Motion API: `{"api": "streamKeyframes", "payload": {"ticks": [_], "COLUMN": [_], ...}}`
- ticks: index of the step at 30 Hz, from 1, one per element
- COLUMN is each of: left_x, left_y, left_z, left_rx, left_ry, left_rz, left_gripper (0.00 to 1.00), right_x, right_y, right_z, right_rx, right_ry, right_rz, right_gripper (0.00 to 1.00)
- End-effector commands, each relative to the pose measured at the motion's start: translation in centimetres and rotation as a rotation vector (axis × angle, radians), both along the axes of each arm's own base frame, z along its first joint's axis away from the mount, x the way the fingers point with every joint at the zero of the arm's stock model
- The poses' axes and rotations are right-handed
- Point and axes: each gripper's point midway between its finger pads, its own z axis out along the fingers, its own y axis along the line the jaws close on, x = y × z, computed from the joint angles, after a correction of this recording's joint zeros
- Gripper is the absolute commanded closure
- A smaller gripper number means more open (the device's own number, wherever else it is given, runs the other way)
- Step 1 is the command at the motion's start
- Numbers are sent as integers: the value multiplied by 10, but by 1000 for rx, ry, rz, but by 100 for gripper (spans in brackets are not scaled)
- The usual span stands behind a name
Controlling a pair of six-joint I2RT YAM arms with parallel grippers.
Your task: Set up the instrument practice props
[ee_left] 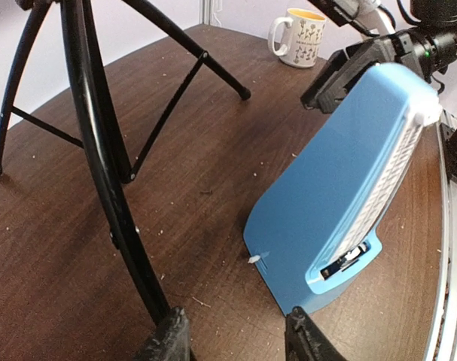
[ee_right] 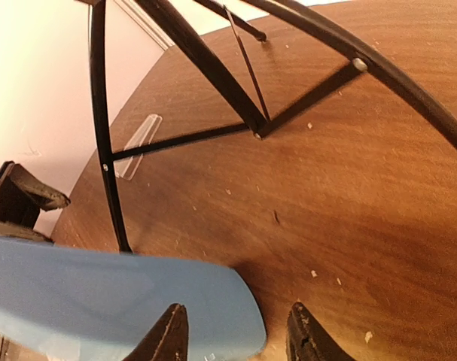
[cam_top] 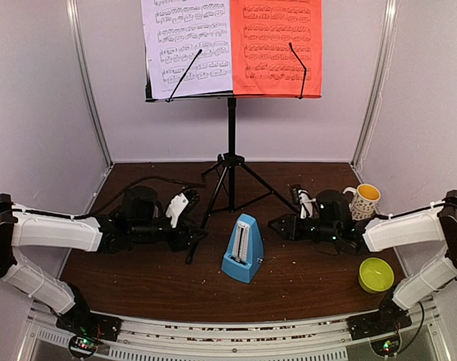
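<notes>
Black and empty, the left end effector (ee_left: 236, 337) is gaping beside a stand (cam_top: 230, 128) leg. On the tabletop (cam_top: 138, 278), the metronome (cam_top: 243, 250) is standing upright: light, rigid, likely slippery, best pinched low across its flat sides. The right end effector (ee_right: 236, 331) is gaping too, empty.

Lab booth, plain white walls (cam_top: 47, 90)

Glossy blue plastic metronome (ee_left: 341, 188), matt wood table (ee_left: 198, 188), black metal stand (cam_top: 231, 128)

central obstacles: tripod legs (cam_top: 230, 161), metronome (cam_top: 243, 252)
</notes>
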Motion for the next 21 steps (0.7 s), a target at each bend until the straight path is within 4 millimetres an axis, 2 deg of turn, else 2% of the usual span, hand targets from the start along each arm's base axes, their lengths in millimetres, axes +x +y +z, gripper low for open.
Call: {"api": "streamKeyframes", "payload": {"ticks": [1, 4, 7, 10, 15, 21], "left_x": [-2, -3, -5, -8, -9, -14], "left_y": [-9, -14, -19, -22, -29, -42], "left_z": [-1, -6, -9, -11, -20, -26], "left_rx": [-27, -9, -11, -9, 9, 18], "left_ry": [-35, -31, -25, -21, -1, -3], "left_rz": [-26, -39, -55, -66, -68, -81], "left_gripper": [57, 58, 60, 62, 66, 72], "right_x": [-33, -50, -54, -46, -29, -11], "right_y": [-11, 1, 12, 18, 40, 57], "right_z": [-30, -34, -35, -35, -31, -20], "right_rx": [-66, -75, -53, -40, -24, 2], "right_ry": [65, 74, 82, 76, 63, 40], "right_rz": [52, 113, 131, 112, 141, 164], "right_gripper": [56, 58, 59, 60, 61, 62]}}
